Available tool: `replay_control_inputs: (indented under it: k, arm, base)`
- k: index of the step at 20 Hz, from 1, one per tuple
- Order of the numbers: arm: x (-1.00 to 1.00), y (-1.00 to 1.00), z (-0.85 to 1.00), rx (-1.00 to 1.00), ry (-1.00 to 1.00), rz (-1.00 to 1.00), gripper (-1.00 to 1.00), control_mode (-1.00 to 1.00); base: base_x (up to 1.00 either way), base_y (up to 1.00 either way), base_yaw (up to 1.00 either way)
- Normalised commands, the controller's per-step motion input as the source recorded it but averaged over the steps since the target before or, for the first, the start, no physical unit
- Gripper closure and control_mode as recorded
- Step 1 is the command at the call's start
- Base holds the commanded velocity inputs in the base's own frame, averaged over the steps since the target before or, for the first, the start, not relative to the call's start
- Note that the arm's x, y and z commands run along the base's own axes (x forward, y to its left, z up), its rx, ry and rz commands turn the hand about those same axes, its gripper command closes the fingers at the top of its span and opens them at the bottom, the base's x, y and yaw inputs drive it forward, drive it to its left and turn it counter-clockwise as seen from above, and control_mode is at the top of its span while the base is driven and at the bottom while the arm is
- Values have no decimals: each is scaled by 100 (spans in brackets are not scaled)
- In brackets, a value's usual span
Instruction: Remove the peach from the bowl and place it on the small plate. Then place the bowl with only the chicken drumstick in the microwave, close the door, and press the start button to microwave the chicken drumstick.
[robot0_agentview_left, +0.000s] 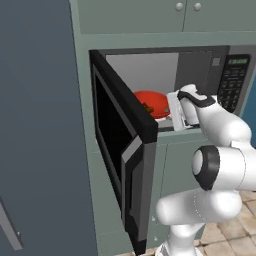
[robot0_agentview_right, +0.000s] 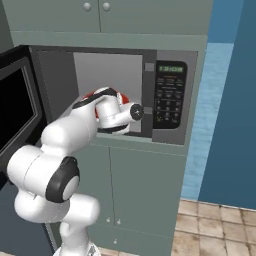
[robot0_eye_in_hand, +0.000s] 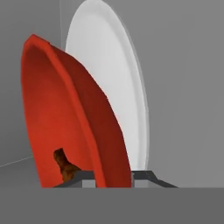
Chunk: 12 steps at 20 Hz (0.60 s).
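Your bowl (robot0_agentview_left: 151, 102) is sitting inside the microwave (robot0_agentview_right: 165, 90), carrying the chicken drumstick (robot0_eye_in_hand: 64, 165), with a white turntable (robot0_eye_in_hand: 113, 78) under it. Your gripper (robot0_eye_in_hand: 114, 177) is clasping the bowl's rim. The door (robot0_agentview_left: 122, 150) is hanging wide open left of the microwave.

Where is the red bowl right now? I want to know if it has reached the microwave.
The bowl sits inside the open microwave, on its white turntable, left of the keypad, with the gripper at its rim.
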Motion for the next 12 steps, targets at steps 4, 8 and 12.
replay_control_inputs:
  k: [4, 8, 12]
  arm:
    - [28, 26, -26, 0, 6, 0, 100, -100]
    - [35, 28, -35, -1, 6, 0, 100, -100]
    - [33, 30, -41, -2, 6, 0, -100, -100]
  base:
    - [0, 0, 0]
    - [0, 0, 0]
    - [0, 0, 0]
